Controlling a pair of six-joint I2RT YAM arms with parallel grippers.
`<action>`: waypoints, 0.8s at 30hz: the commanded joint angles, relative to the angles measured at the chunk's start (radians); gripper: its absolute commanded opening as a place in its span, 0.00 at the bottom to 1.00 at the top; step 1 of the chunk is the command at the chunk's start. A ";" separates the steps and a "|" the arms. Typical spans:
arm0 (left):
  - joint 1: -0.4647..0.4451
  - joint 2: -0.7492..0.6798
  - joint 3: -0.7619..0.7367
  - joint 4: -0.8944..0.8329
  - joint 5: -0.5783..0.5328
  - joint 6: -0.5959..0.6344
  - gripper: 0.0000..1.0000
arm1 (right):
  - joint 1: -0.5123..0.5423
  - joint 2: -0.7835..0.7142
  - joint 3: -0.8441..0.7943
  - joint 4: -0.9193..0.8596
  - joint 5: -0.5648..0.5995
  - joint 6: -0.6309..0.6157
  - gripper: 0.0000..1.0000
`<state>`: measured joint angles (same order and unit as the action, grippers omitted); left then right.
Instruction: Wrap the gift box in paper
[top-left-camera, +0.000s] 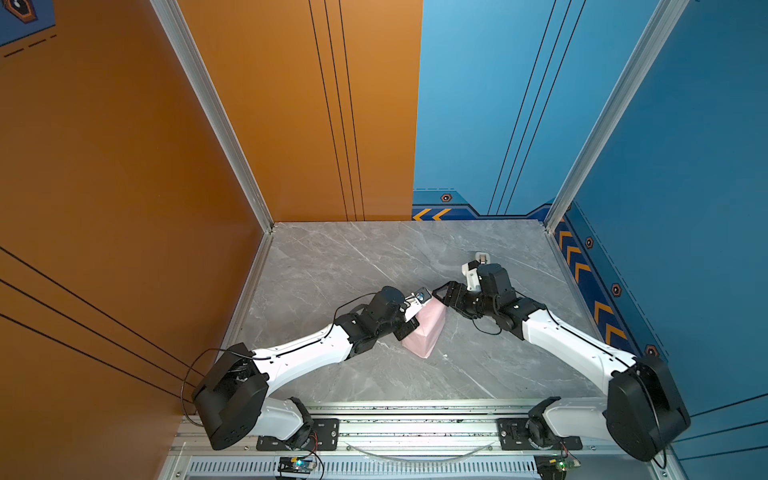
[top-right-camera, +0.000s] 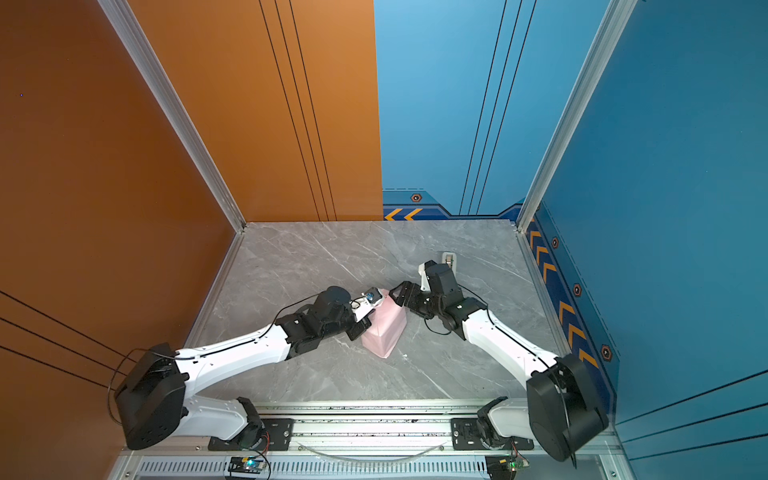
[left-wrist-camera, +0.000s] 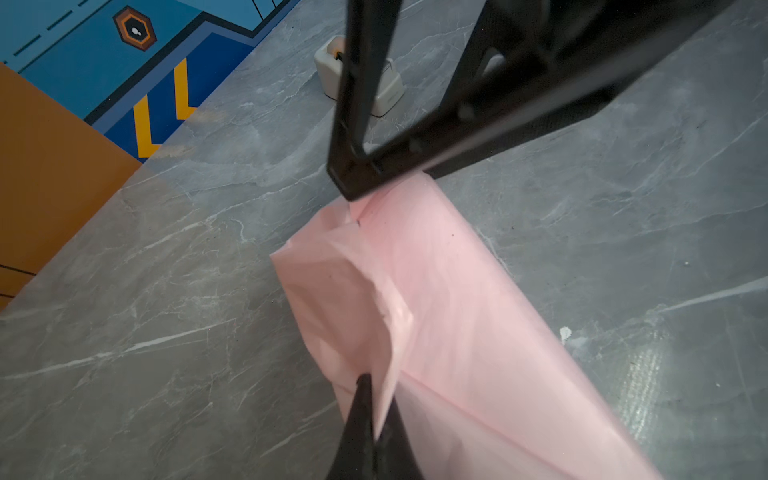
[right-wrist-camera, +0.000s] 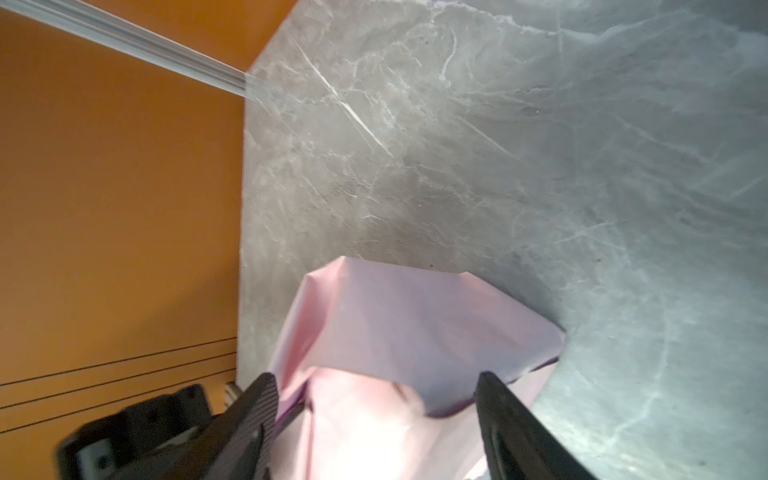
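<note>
The paper (top-left-camera: 424, 332) (top-right-camera: 384, 332) lies pale pink side out as a folded bundle in the middle of the table. The gift box is hidden inside it. My left gripper (left-wrist-camera: 376, 399) (top-left-camera: 408, 329) is shut on a raised fold of the paper (left-wrist-camera: 457, 311) at the bundle's left side. At the far end of the bundle, my right gripper (right-wrist-camera: 376, 386) (top-left-camera: 440, 293) stands open, and its fingers (right-wrist-camera: 257, 411) flank the lilac-tinted paper (right-wrist-camera: 415, 316) without pinching it. In the left wrist view a right finger (left-wrist-camera: 353, 124) rests at the paper's far tip.
A small beige tape dispenser (top-left-camera: 482, 257) (top-right-camera: 449, 259) (left-wrist-camera: 330, 70) stands behind the right wrist, toward the back right. The grey marble table (top-left-camera: 353, 257) is walled in by orange panels on the left and blue ones on the right.
</note>
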<state>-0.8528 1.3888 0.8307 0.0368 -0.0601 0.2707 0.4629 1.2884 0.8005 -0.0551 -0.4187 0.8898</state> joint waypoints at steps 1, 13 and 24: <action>-0.030 0.036 0.044 -0.071 -0.083 0.069 0.00 | -0.010 -0.042 -0.038 0.103 -0.068 0.116 0.82; -0.075 0.076 0.076 -0.110 -0.140 0.130 0.00 | 0.057 -0.030 -0.022 -0.033 -0.019 0.163 0.85; -0.082 0.065 0.025 -0.019 -0.137 0.113 0.01 | 0.029 -0.027 -0.016 -0.075 0.015 0.151 0.86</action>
<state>-0.9176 1.4384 0.8841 0.0006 -0.2173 0.3996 0.4969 1.2800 0.7971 -0.1051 -0.3840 1.0306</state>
